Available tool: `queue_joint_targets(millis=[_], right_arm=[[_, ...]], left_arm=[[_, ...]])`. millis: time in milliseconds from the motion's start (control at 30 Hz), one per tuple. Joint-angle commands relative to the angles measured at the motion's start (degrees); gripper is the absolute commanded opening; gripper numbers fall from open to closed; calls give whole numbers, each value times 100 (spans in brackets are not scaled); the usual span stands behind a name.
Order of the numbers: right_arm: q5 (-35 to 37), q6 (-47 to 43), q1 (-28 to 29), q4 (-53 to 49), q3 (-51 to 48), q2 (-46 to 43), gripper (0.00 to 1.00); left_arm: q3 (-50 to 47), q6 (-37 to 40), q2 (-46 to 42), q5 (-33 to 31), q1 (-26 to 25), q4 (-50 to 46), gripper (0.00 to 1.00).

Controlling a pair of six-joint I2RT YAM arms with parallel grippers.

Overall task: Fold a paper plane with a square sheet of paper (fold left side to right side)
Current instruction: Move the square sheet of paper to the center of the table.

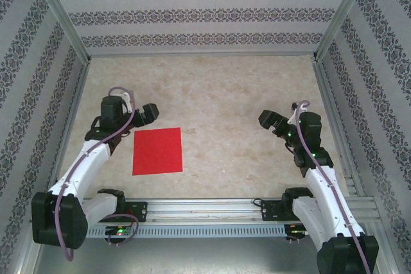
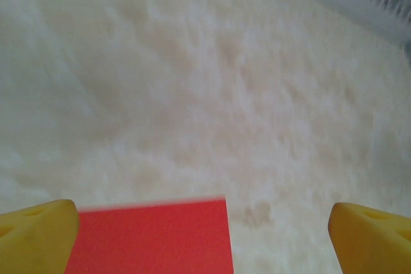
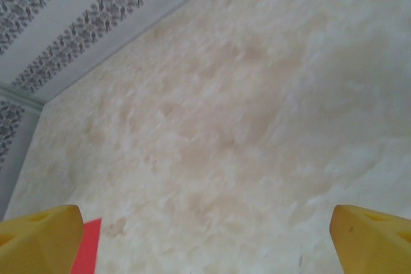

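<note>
The sheet (image 1: 157, 151) lies flat and uncreased on the table (image 1: 244, 94), a plain red square with its edges roughly in line with the table's near edge. It sits just under and beside the left gripper (image 1: 149, 113), whose tip hangs over the sheet's far edge. In the left wrist view the sheet (image 2: 148, 239) fills the lower space between the yellow fingers (image 2: 38, 232), nearer the left finger, with its far right corner showing on bare table.

The left gripper (image 2: 205, 232) is spread wide and holds nothing. I judge it is placed there to reach the sheet's left side for the fold toward the right; no fold has been made yet.

The right gripper (image 1: 270, 120) is well apart from the sheet, also spread wide and empty (image 3: 205, 239). Only a sliver of the sheet (image 3: 88, 248) shows beside its left finger (image 3: 38, 235). That spot probably leaves the landing side free, and within reach should the paper need pinning.

Count: one sheet, two grippers, two yellow fingers on each.
</note>
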Motion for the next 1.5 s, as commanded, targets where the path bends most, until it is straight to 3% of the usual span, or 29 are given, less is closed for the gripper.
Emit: queue_joint_targets(millis=[0,267,767,1467], right_arm=[[-401,399,136,-470,-105,-37,98],[-99,321,327,-723,-60,0,98],[184,220,364,-988,33,-51,98],[306,42,372,-1360,128,-62,98]], left_arm=[[141,-153,307,383,-414,-1290,100],[36,-370,1201,344,-1236,-1299,100],[-260,-970,2146,541,-1497,-194,100],[728,-2125,3620,194,-2625,1231,100]])
